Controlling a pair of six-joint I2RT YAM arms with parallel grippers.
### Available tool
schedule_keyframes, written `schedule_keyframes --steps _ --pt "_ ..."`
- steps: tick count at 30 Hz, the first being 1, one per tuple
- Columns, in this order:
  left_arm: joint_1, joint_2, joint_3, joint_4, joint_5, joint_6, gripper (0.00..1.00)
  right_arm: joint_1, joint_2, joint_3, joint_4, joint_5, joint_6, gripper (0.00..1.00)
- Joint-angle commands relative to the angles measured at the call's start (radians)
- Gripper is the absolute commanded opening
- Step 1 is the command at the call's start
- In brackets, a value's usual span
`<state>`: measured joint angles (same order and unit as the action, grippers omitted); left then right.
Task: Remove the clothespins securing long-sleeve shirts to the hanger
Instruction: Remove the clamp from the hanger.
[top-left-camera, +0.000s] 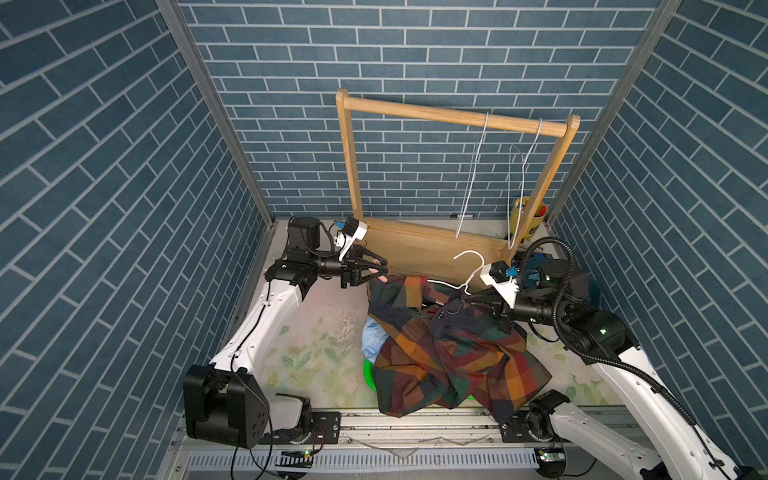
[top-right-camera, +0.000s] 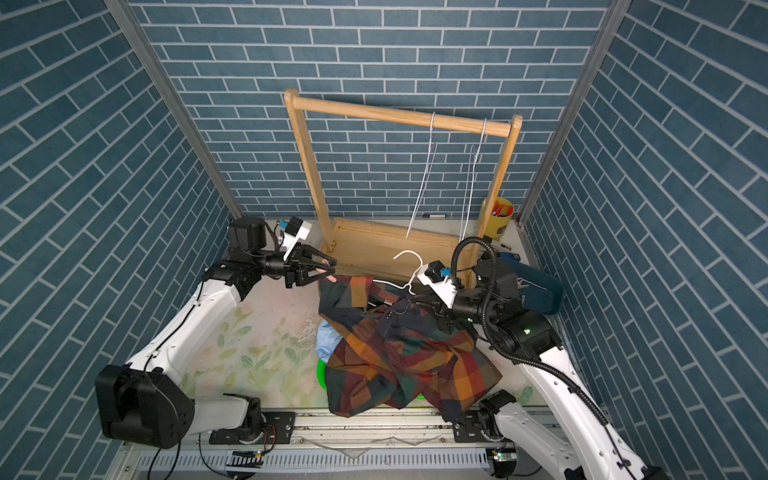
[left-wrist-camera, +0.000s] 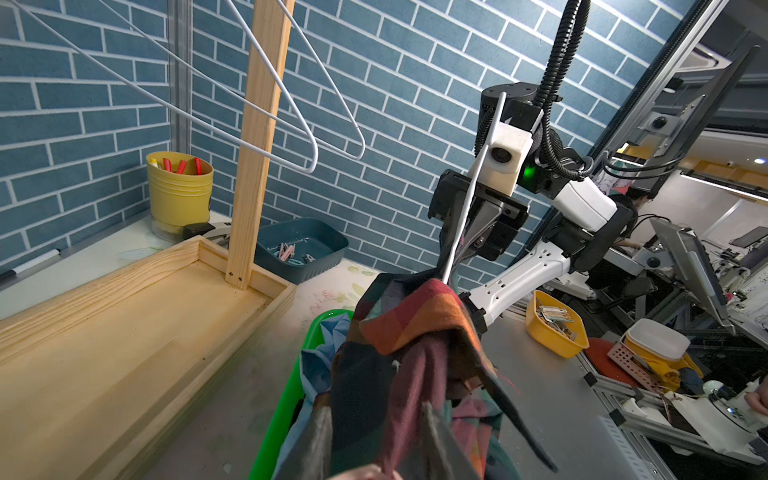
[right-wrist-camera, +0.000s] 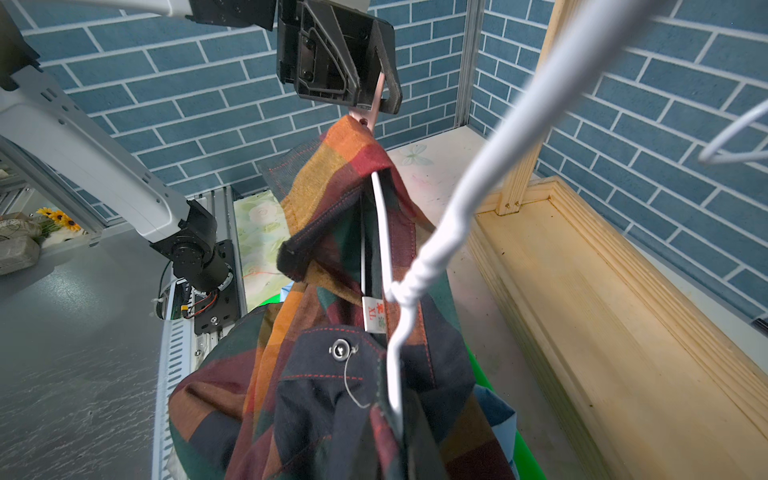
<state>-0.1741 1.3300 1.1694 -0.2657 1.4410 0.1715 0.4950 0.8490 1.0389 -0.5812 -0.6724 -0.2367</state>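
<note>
A dark plaid long-sleeve shirt (top-left-camera: 449, 353) (right-wrist-camera: 324, 374) hangs on a white wire hanger (top-left-camera: 471, 270) (right-wrist-camera: 457, 208) and spills over a green basin (top-left-camera: 368, 374). A pink clothespin (right-wrist-camera: 368, 110) (left-wrist-camera: 366, 472) pins its shoulder to the hanger's end. My left gripper (top-left-camera: 384, 269) (top-right-camera: 332, 269) (left-wrist-camera: 374, 406) is closing its fingers on that clothespin. My right gripper (top-left-camera: 478, 299) (top-right-camera: 419, 300) (right-wrist-camera: 392, 436) is shut on the hanger wire and collar just below the hook's twist. A light blue shirt (top-left-camera: 370, 338) (left-wrist-camera: 328, 340) lies under the plaid one in the basin.
The wooden rack (top-left-camera: 457, 118) stands behind, with two bare white hangers (top-left-camera: 473, 174) on its rail. A yellow cup (left-wrist-camera: 178, 187) of red pegs stands in the back corner. A teal bin (left-wrist-camera: 299, 249) holds loose clothespins beside the rack's post.
</note>
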Motion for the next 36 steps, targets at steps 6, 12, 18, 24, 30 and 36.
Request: schedule_keyframes --steps 6,12,18,24,30,36 --pt "0.002 0.008 0.046 -0.164 0.029 0.135 0.29 -0.007 -0.007 0.022 0.032 -0.039 -0.052 0.0" --pt "-0.002 0.014 0.053 -0.168 0.016 0.131 0.22 -0.007 0.005 0.026 0.029 -0.052 -0.049 0.0" --pt "-0.01 0.019 0.053 -0.168 -0.004 0.125 0.14 -0.006 0.018 0.033 0.026 -0.056 -0.049 0.0" --pt "-0.015 0.025 0.056 -0.167 -0.021 0.118 0.06 -0.007 0.017 0.038 0.019 -0.057 -0.05 0.0" --pt "-0.017 0.025 0.056 -0.165 -0.031 0.108 0.0 -0.007 0.012 0.038 0.007 -0.052 -0.055 0.0" --pt "-0.005 0.0 0.052 -0.17 -0.053 0.105 0.0 -0.007 -0.001 0.031 -0.011 -0.047 -0.067 0.0"
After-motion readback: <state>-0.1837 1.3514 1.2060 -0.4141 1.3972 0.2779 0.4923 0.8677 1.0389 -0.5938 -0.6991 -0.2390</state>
